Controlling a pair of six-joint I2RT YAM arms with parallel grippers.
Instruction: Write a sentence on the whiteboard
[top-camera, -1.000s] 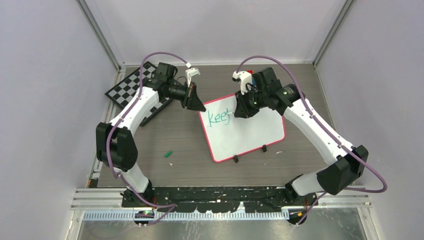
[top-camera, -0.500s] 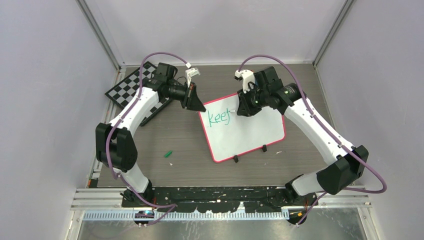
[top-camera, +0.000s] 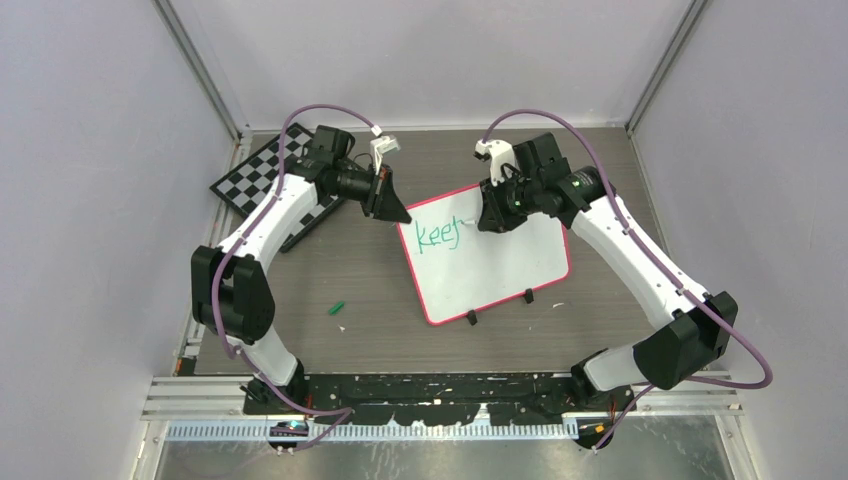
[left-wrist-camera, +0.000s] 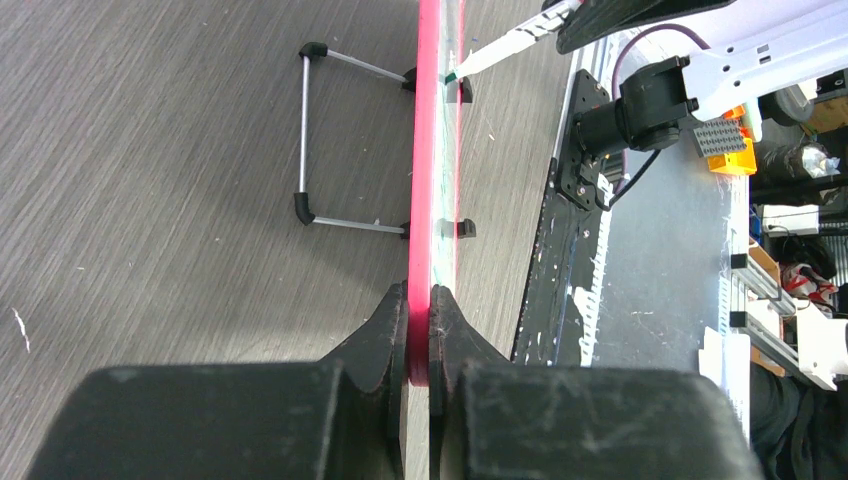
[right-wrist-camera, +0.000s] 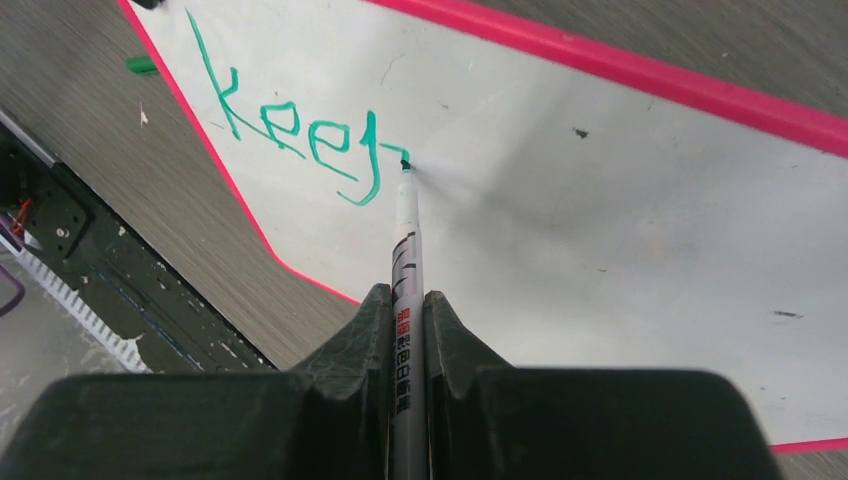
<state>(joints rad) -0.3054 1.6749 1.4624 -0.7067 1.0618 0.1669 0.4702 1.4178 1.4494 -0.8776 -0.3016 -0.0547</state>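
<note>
Left end effector (left-wrist-camera: 419, 305) clamped on the whiteboard (top-camera: 500, 265) rim, right end effector (right-wrist-camera: 407, 305) clenching a marker (right-wrist-camera: 405, 240) at the sentence (right-wrist-camera: 300, 140).

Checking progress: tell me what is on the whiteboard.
Green lettering, "kee" plus an unfinished letter, and the marker tip touching the whiteboard. The right hand hides part.

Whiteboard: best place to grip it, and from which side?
The thin pink rim at the whiteboard's far-left corner, jaws straddling it from the left. Propped on its wire stand, that edge sits free; the left gripper is shut on it there.
</note>
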